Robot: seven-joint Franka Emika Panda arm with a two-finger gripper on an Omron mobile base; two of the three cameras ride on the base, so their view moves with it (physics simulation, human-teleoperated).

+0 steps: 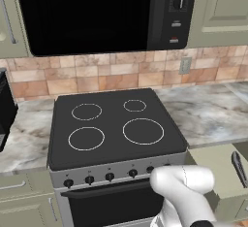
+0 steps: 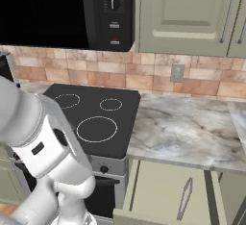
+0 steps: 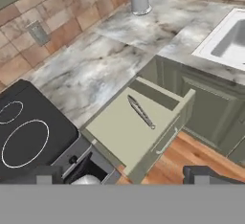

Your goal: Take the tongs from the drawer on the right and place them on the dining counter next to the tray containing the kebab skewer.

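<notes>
Hand view: drawer (image 3: 125,131) pulled out at frame center, tongs (image 3: 140,111) lying inside; gripper (image 3: 122,175) fingers spread apart, holding nothing.

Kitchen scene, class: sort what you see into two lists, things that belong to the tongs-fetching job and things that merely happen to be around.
Belongs to the job:
- tongs, lying in the drawer
- drawer, pulled open
- pincer, off to the side of the drawer, holding nothing

Just around:
- stove
- microwave
- sink
- wall socket
- marbled worktop
</notes>
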